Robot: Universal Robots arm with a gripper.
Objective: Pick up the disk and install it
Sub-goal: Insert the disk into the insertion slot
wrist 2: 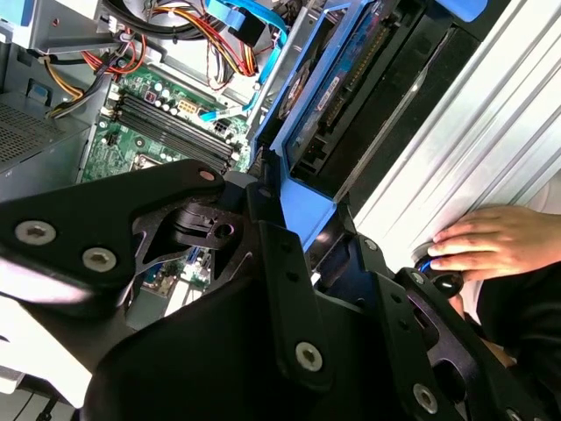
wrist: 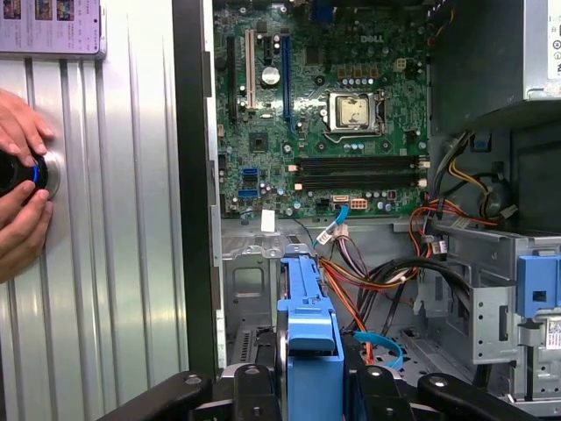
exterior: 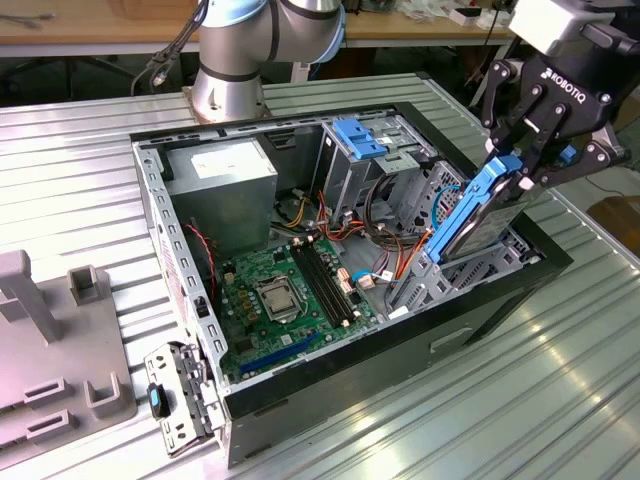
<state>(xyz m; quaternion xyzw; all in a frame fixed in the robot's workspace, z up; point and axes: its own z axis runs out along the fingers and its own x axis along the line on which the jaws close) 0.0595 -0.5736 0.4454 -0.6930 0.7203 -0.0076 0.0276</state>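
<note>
over the case, at the exterior view's right, my pincer pinches the disk: picked up, tilted, lower end at the cage, not yet seated.

arm reaching across, gripper angled downward, fingers clamped in grasp

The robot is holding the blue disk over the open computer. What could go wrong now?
The tool grips the disk by its top end, so it might slip or twist. The tilted disk's lower end is near orange cables, which it could snag. A person's hand rests close beside the case and might get bumped.
</note>
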